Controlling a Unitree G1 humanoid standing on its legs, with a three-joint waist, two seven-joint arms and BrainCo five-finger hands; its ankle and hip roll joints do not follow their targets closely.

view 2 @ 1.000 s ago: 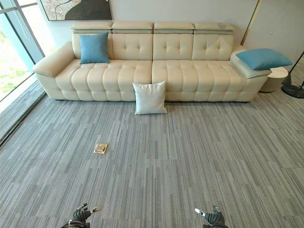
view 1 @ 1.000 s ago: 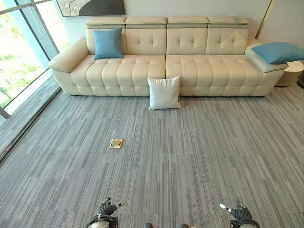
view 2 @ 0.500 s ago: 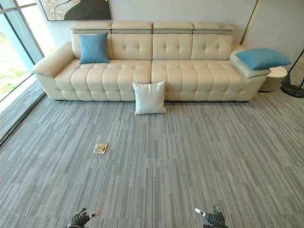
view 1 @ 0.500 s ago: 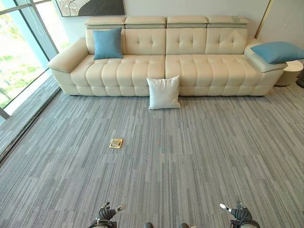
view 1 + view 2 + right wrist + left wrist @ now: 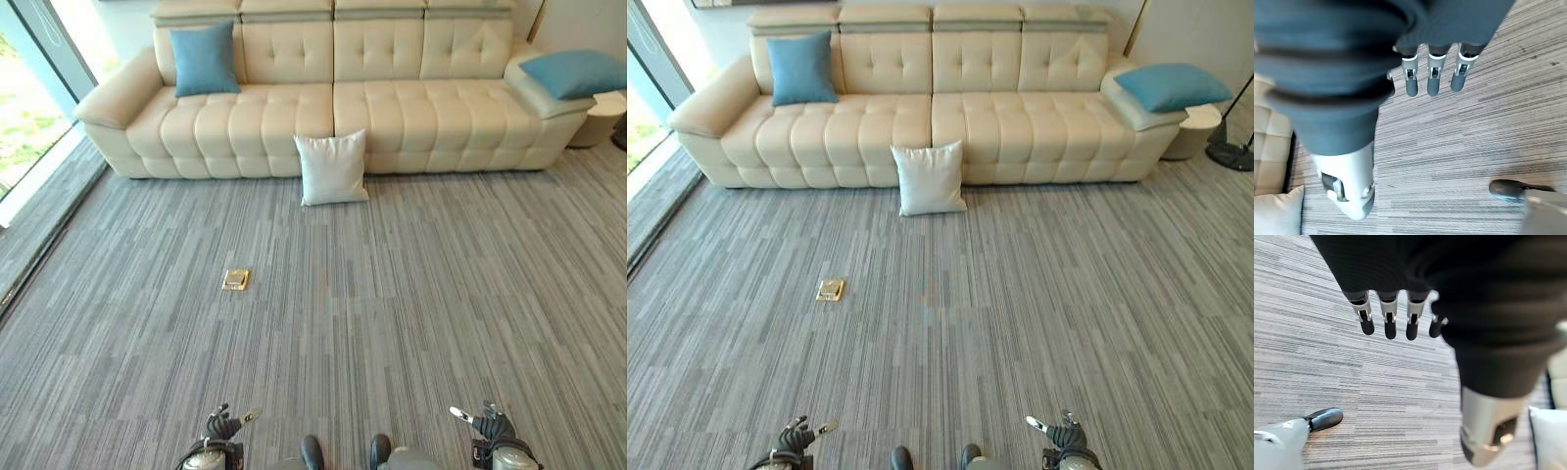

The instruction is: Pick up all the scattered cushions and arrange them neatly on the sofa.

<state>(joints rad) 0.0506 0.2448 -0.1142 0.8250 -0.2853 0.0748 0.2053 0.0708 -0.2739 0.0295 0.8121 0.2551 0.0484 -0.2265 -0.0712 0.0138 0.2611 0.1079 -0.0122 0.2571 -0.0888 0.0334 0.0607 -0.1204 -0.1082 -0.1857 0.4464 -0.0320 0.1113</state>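
Sofa [image 5: 333,108]: cream, tufted, long axis across the far side of the room, its front edge meeting the carpet [image 5: 392,313].
White cushion [image 5: 332,168]: on the carpet, upright, leaning back against the sofa's front at about mid-length, face toward the robot.
Blue cushion [image 5: 204,59]: on the seat near the sofa's left end, upright against the backrest.
Second blue cushion [image 5: 574,73]: lying flat on the sofa's right end, long axis roughly along the sofa.
Side table [image 5: 600,122]: round, just beside the sofa's right end.
Floor plate [image 5: 235,279]: small, brass, set in the carpet left of centre, well apart from the white cushion.
Window [image 5: 29,108]: along the left edge.
Open carpet lies between the robot and the sofa.
Left hand [image 5: 1388,316]: low at the near edge, fingers straight and relaxed, holding nothing.
Right hand [image 5: 1432,73]: likewise, fingers spread and bare.
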